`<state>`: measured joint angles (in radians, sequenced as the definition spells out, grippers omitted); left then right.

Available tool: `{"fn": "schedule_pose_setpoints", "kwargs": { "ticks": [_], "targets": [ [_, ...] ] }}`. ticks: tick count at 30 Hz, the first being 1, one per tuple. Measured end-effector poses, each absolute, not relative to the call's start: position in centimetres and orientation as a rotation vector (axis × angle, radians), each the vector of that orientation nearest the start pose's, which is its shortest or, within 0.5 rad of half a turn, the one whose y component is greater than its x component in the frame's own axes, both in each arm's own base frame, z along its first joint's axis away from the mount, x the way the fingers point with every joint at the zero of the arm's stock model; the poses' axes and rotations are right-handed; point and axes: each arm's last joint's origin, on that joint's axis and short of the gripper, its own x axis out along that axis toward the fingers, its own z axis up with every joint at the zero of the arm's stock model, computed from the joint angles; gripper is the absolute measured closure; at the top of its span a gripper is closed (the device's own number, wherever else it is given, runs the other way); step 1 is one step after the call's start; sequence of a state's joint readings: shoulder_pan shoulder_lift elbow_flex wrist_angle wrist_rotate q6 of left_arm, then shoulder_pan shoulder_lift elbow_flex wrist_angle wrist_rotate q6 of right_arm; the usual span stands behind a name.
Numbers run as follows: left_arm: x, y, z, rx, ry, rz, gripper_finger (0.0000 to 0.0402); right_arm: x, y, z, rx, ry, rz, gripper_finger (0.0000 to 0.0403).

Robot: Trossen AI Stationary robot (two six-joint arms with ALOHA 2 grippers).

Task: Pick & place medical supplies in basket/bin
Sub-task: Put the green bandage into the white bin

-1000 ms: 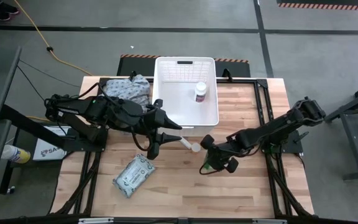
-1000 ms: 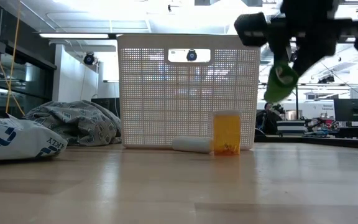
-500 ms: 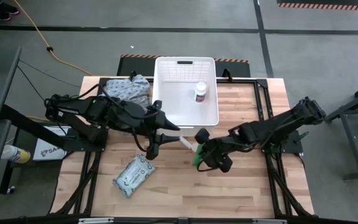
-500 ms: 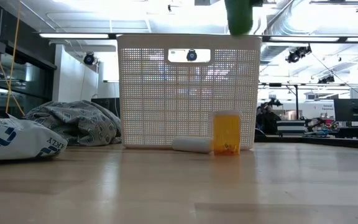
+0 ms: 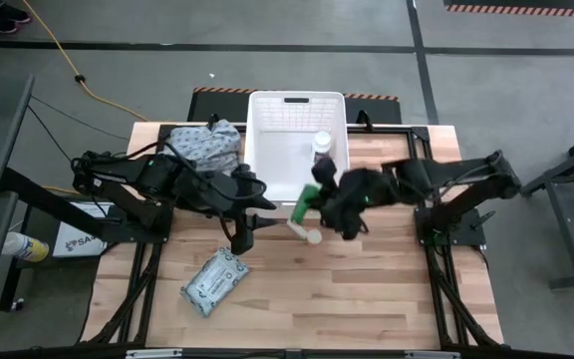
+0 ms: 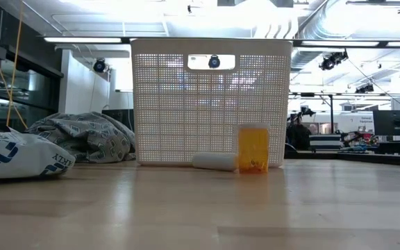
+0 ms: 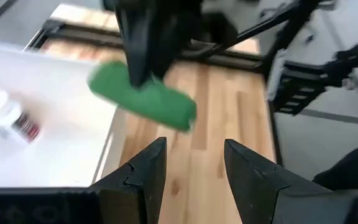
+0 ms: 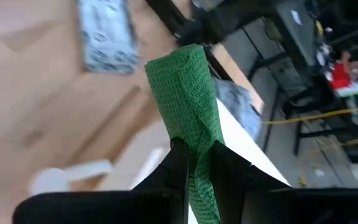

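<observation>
Right pincer (image 5: 312, 197) clamped on green knitted bandage roll (image 5: 302, 204), raised over near rim of white perforated bin (image 5: 267, 150). Left pincer (image 5: 257, 204) half open, empty, just left of it above counter (image 5: 387, 299). White pill bottle (image 5: 321, 146) inside bin; white tube (image 5: 305, 233), orange vial (image 6: 253, 148), wipes packet (image 5: 212, 279) on counter.

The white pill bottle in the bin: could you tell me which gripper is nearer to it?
Right. The right gripper, holding the green roll, is high above the near rim of the bin; the left gripper waits outside it.
</observation>
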<state>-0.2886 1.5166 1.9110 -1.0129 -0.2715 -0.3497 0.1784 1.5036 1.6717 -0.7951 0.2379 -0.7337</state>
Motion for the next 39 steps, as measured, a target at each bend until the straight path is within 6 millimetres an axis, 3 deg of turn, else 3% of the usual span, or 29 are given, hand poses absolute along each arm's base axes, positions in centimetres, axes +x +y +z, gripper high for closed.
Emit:
{"fn": "schedule_pose_setpoints", "kwargs": {
  "ticks": [11,20,28,39],
  "targets": [
    [26.8,-7.0,45.0,-0.211,0.715,0.19,0.0206,31.6,-4.2,43.0,-0.884,0.548,-0.077,0.0363],
    [26.7,-6.8,44.9,-0.17,0.711,0.253,0.0206,31.5,-12.1,44.2,-0.68,0.316,-0.163,0.0362],
    [26.5,-6.6,44.8,-0.144,0.721,0.29,0.0206,34.0,-17.1,40.3,-0.548,0.349,-0.145,0.0359],
    [26.4,-6.4,44.7,-0.106,0.709,0.362,0.0206,37.0,-19.4,34.7,-0.544,0.548,-0.163,0.0359]
  ]
}}
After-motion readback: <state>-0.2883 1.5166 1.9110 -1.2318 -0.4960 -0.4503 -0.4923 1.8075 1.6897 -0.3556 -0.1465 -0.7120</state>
